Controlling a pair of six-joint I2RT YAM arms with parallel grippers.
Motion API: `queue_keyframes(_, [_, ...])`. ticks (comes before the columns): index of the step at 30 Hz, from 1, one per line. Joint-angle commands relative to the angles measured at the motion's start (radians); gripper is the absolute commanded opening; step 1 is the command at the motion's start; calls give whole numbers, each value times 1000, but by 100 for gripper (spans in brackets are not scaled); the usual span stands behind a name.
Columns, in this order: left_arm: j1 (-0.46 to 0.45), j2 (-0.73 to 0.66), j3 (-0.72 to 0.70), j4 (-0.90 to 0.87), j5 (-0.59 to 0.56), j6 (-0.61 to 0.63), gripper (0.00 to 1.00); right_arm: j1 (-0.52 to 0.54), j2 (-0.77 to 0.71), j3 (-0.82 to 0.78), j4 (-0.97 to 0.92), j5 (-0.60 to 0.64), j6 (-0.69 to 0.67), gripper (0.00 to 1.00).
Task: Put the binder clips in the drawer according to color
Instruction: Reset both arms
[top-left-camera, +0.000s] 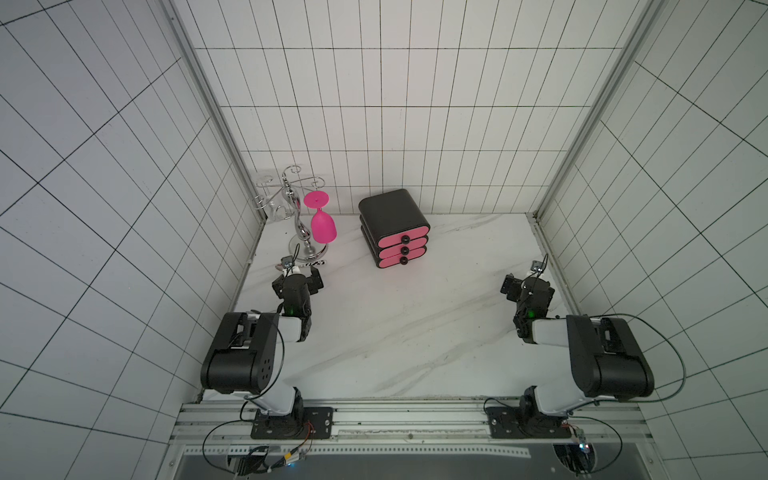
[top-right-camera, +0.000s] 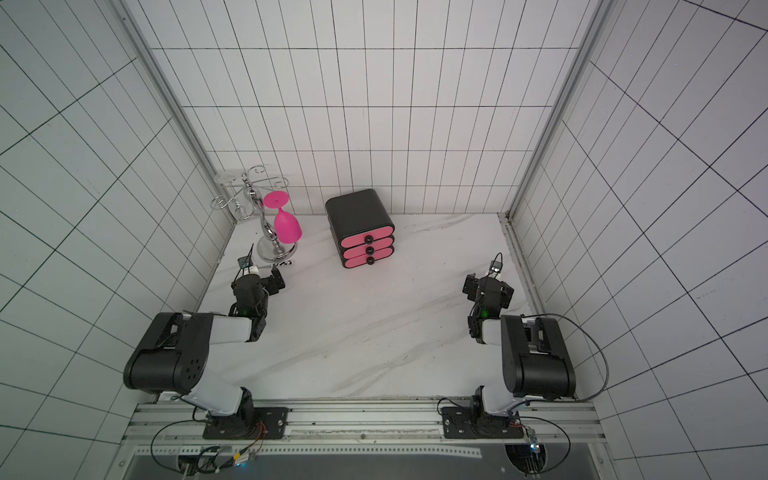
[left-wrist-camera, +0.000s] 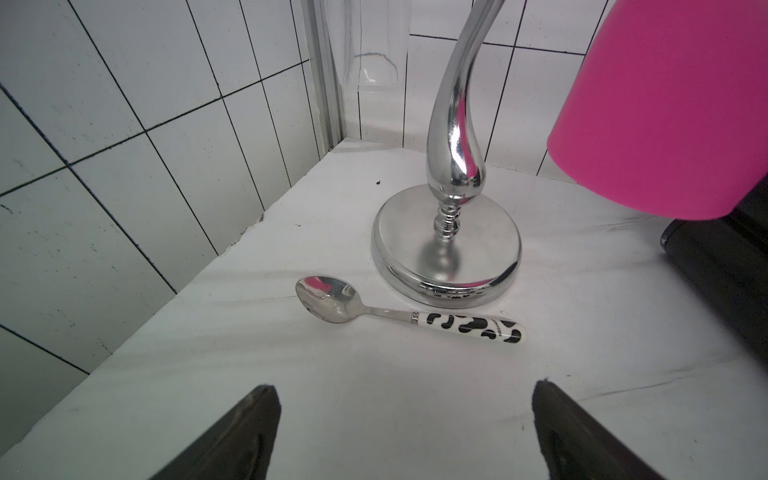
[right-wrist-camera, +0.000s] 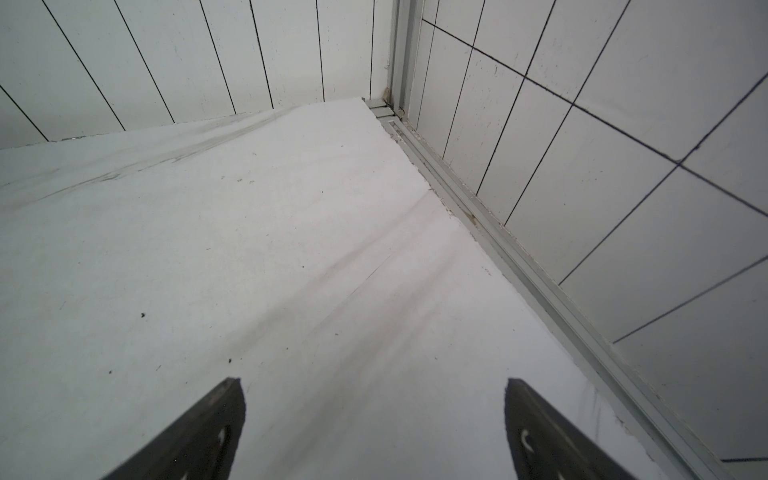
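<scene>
Black drawer chest (top-left-camera: 394, 227) at the rear middle of the table (top-left-camera: 415, 324), three pink fronts closed, left gripper (left-wrist-camera: 405, 390) jaws wide apart and empty, near a spoon (left-wrist-camera: 409, 318) beside a chrome stand (left-wrist-camera: 446, 245), pink goblet (top-left-camera: 323, 226) hanging upside down from it, right gripper (right-wrist-camera: 374, 384) jaws wide apart and empty, by the right wall.

The white, grey-veined tabletop (top-left-camera: 415, 332) carries a black chest (top-left-camera: 395, 232) of three pink-fronted drawers near its back edge, all pushed in. Toward the back left corner a chrome glass rack (top-left-camera: 312, 251) stands on its round base. A spoon (left-wrist-camera: 409, 322) with a black-and-white handle lies just beside that base.
</scene>
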Motion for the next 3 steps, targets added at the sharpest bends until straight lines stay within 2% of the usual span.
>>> queue_keyframes(1, [-1, -13, 13, 4, -6, 2, 98, -7, -1, 12, 5, -12, -6, 98])
queue_keyframes(3, [-1, -16, 11, 5, -7, 2, 98, -7, -4, 3, 20, -12, -9, 98])
